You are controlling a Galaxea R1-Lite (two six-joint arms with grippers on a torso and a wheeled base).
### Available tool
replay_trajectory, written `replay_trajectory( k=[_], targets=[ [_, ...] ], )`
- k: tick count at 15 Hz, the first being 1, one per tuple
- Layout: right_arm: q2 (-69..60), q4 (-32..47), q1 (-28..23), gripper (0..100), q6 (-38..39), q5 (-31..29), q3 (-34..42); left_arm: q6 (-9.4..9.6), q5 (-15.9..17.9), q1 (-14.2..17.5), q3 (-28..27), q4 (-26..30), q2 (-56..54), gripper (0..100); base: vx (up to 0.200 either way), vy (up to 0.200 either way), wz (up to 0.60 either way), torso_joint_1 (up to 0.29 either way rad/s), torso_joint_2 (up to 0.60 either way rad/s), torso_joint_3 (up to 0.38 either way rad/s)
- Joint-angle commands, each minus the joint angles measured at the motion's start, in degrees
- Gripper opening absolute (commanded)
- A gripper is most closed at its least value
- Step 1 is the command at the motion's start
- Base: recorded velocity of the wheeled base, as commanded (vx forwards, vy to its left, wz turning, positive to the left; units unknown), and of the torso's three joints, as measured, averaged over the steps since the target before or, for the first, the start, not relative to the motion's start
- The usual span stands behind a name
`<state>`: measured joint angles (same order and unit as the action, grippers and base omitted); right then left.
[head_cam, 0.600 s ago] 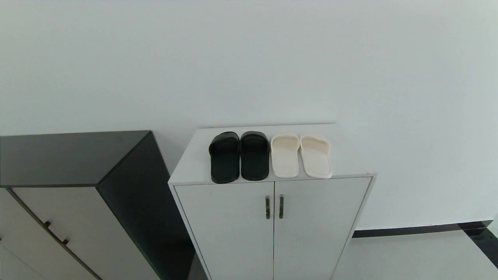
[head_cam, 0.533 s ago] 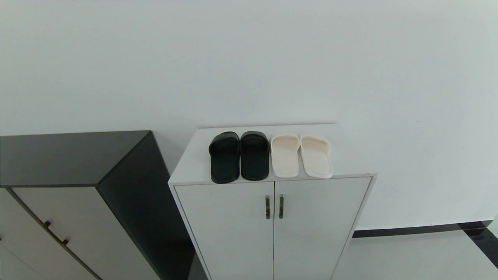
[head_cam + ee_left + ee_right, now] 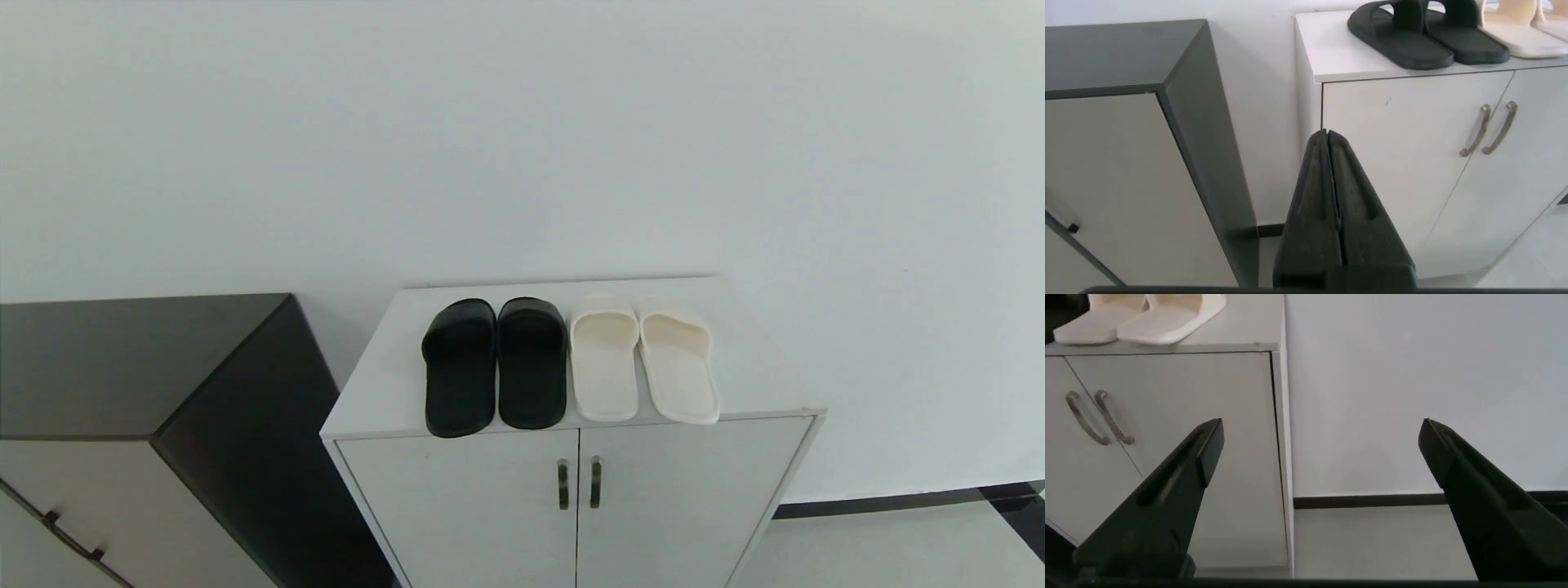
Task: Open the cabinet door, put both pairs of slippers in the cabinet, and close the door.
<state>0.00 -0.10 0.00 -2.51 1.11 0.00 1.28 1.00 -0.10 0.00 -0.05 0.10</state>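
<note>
**Slippers sat on top, doors shut**

Both pairs were lined up on top of the white cabinet [image 3: 457, 514], heels at the front edge. The black slippers [image 3: 482, 376] were on the left, with the cream slippers [image 3: 608, 367] just beside them. Both doors were shut, the two handles [image 3: 562, 484] side by side at the middle seam. The left gripper [image 3: 1328, 137] was pressed together, pointed toward the cabinet's left side. The right gripper [image 3: 1321, 425] was held wide apart, facing its right corner. A dark cabinet [image 3: 139, 359] was parked to the left.
</note>
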Motion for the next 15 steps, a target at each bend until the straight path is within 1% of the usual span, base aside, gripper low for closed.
replay_trajectory(
  k=[1, 2, 3, 4, 5, 6, 7, 8, 9, 10, 11, 12, 13, 14, 15],
  targets=[
    [0.4, -0.1, 0.0, 100, 0.2, -0.1, -4.9, -0.05, 0.1, 0.0, 0.0, 0.0, 0.0, 0, 0.000, 0.000, 0.00, 0.000, 0.00, 0.000],
    [4.2, 5.2, 0.4, 100, 5.9, 0.0, -16.9, -0.05, 0.0, 0.0, 0.0, 0.0, 0.0, 0, 0.000, 0.000, 0.00, 0.000, 0.00, 0.000],
    [9.8, 14.2, 0.7, 100, 7.9, 3.3, -26.4, 0.21, 0.0, 0.0, 0.0, 0.0, 0.0, 0, 0.000, 0.000, 0.00, 0.000, 0.00, 0.000],
    [16.4, 18.6, 0.3, 100, 7.3, 9.9, -30.5, 0.39, 0.1, 0.0, 0.0, 0.0, 0.0, 0, 0.000, 0.000, 0.00, 0.000, 0.00, 0.000],
    [16.8, 18.6, 0.2, 100, 7.2, 10.2, -30.6, 0.39, 0.1, 0.0, 0.0, 0.0, 0.0, 0, 0.000, 0.000, 0.00, 0.000, 0.00, 0.000],
    [30.1, 13.1, -0.3, 100, 5.3, 14.4, -31.1, 0.13, 0.1, 0.0, 0.0, 0.0, 0.0, 0, 0.000, 0.000, 0.00, 0.000, 0.00, 0.000],
    [37.1, 8.1, 1.3, 100, 5.6, 14.4, -31.1, 0.04, 0.1, 0.0, 0.0, 0.0, 0.0, 0, 0.000, 0.000, 0.00, 0.000, 0.00, 0.000],
    [42.5, 3.4, 5.0, 100, 6.7, 14.1, -31.2, 0.04, 0.1, 0.0, 0.0, 0.0, 0.0, 0, 0.000, 0.000, 0.00, 0.000, 0.00, 0.000],
    [46.8, -0.5, 9.8, 100, 9.5, 12.9, -32.0, 0.04, 0.1, 0.0, 0.0, 0.0, 0.0, 0, 0.000, 0.000, 0.00, 0.000, 0.00, 0.000],
    [51.4, -2.7, 16.2, 100, 12.2, 8.8, -33.7, 0.13, 0.1, 0.0, 0.0, 0.0, 0.0, 0, 0.000, 0.000, 0.00, 0.000, 0.00, 0.000],
    [55.4, -3.6, 23.5, 100, 14.4, 2.6, -35.0, 0.21, 0.1, 0.0, 0.0, 0.0, 0.0, 0, 0.000, 0.000, 0.00, 0.000, 0.00, 0.000],
    [59.1, -4.6, 31.5, 100, 16.7, -4.4, -36.3, -0.14, 0.0, 0.0, 0.0, 0.0, 0.0, 0, 0.000, 0.000, 0.00, 0.000, 0.00, 0.000],
    [62.3, -5.9, 36.4, 100, 18.4, -8.7, -37.7, -0.14, 0.0, 0.0, 0.0, 0.0, 0.0, 0, 0.000, 0.000, 0.00, 0.000, 0.00, 0.000],
    [67.8, -8.1, 39.6, 100, 19.3, -12.5, -40.6, -0.05, 0.0, 0.0, 0.0, 0.0, 0.0, 0, 0.000, 0.000, 0.00, 0.000, 0.00, 0.000],
    [72.8, -10.1, 41.1, 100, 19.4, -14.8, -43.3, 0.04, 0.0, 0.0, 0.0, 0.0, 0.0, 0, 0.000, 0.000, 0.00, 0.000, 0.00, 0.000]
  ],
)
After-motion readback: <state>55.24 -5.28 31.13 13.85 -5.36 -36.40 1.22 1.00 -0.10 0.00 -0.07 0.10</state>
